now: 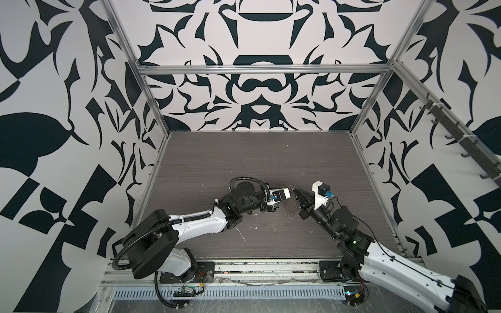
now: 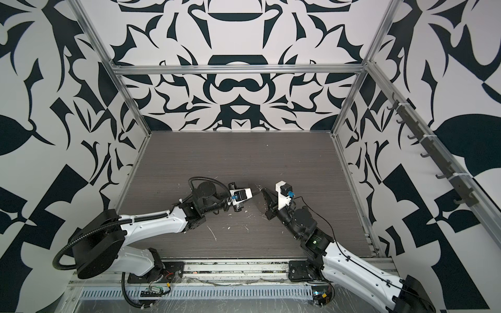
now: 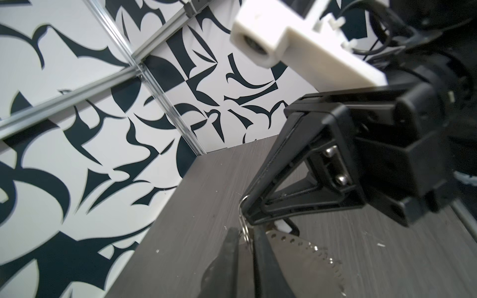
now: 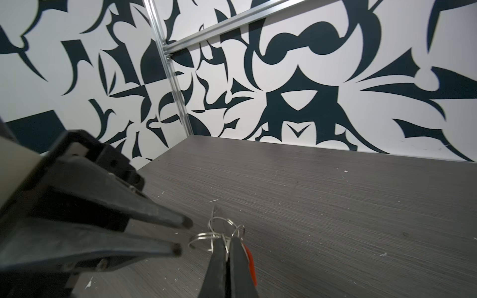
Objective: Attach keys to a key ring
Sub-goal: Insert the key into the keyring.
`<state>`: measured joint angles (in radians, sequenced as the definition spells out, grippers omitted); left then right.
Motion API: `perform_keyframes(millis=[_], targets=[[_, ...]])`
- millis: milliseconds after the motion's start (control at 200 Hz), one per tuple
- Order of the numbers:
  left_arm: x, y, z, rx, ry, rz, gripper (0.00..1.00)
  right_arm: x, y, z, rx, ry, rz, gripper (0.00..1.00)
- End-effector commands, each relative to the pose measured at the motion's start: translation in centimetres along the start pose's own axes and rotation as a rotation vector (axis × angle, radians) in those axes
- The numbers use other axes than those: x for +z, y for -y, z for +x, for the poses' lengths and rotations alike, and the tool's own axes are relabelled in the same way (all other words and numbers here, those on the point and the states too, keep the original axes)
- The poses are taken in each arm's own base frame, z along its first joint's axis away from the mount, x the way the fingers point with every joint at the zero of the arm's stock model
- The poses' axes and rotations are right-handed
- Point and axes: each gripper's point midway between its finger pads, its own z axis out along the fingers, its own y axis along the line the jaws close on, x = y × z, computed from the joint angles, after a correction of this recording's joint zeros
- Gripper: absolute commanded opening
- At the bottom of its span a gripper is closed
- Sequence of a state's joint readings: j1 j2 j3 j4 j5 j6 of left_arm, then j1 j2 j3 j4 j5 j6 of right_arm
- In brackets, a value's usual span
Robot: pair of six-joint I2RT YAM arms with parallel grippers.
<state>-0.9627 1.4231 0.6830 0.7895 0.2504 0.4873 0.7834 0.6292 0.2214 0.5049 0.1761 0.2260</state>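
Key ring shows just beside the left gripper's parted jaws in the left wrist view; in the right wrist view the right gripper's jaws clamp small rings beside a red tag over the table.

Red-orange tag (mostly behind right claw)

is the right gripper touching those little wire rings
Touching. The right wrist view shows the right gripper shut, its jaws pinching the wire rings between them.
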Motion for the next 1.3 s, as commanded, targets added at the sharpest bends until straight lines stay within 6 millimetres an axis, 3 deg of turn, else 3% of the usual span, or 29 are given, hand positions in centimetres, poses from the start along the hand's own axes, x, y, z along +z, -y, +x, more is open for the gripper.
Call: perform_keyframes(millis=[0,210,520,1295], targets=[[0.0,-0.7,-2.4,0.034,0.069,-0.006,0.27,-0.2,0.9,-1.2,-0.011,0.043,0.049,0.0],[0.7,-0.8,-1.5,0.003,-0.027,0.052,0.29,-0.4,1.1,-1.4,-0.027,0.046,0.063,0.0],[2.5,-0.4,1.7,-0.031,-0.256,0.151,0.29,-0.3,1.7,-1.1,-0.039,0.04,0.094,0.0],[3.4,0.0,2.5,-0.059,-0.298,0.194,0.26,-0.3,1.2,-0.9,-0.044,0.042,0.064,0.0]])
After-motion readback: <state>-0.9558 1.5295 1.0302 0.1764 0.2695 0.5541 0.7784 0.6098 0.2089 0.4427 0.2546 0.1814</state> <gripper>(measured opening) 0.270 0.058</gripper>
